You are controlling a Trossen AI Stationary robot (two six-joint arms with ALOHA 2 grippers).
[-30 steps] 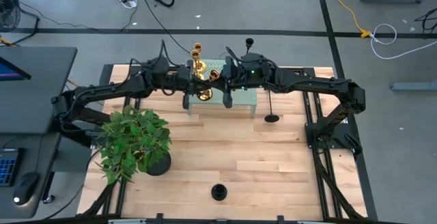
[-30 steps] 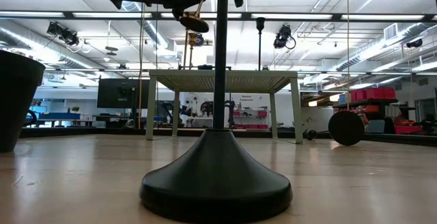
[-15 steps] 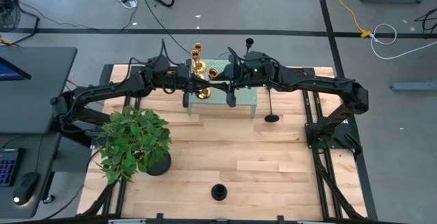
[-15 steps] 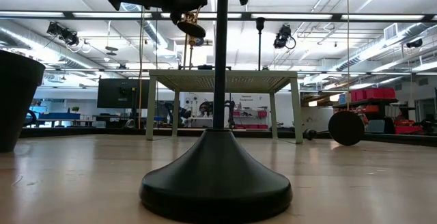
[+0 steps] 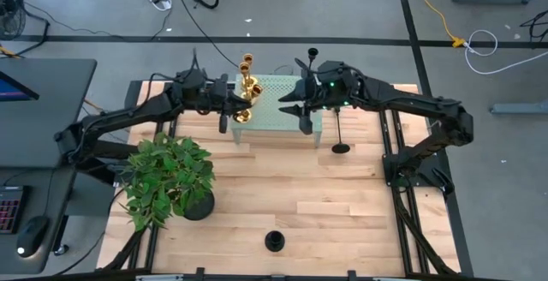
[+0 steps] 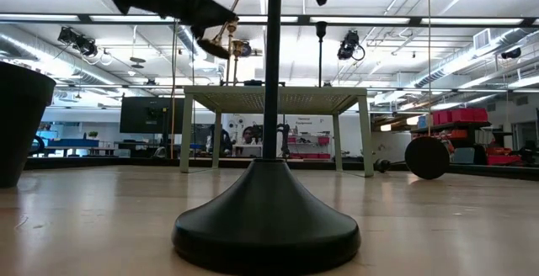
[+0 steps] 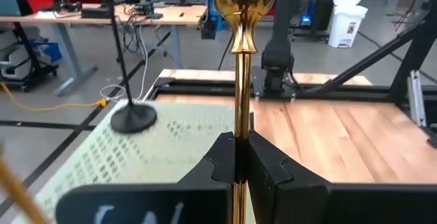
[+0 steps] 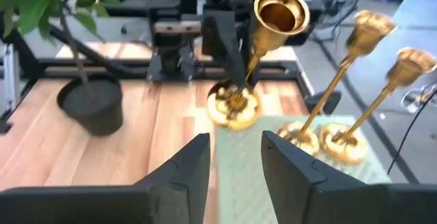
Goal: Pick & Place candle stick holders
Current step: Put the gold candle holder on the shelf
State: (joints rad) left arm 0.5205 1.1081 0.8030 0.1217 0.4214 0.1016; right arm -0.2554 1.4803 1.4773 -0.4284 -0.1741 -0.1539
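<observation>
While a black holder [image 5: 274, 241] sits at the surface's near edge, farther back the left fingers [image 7: 235, 157] pinch a gold holder [image 7: 240, 53] by its stem, just above the green stand [image 5: 295, 118]. Right fingers [image 8: 233, 159] spread, empty. Thin-stem grip could slip, toppling two gold holders [image 8: 348, 80] on the stand.

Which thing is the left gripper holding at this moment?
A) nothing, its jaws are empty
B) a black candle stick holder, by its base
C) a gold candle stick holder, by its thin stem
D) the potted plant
C: in the left wrist view the left gripper has its jaws shut on the thin stem of a gold candle stick holder.
</observation>
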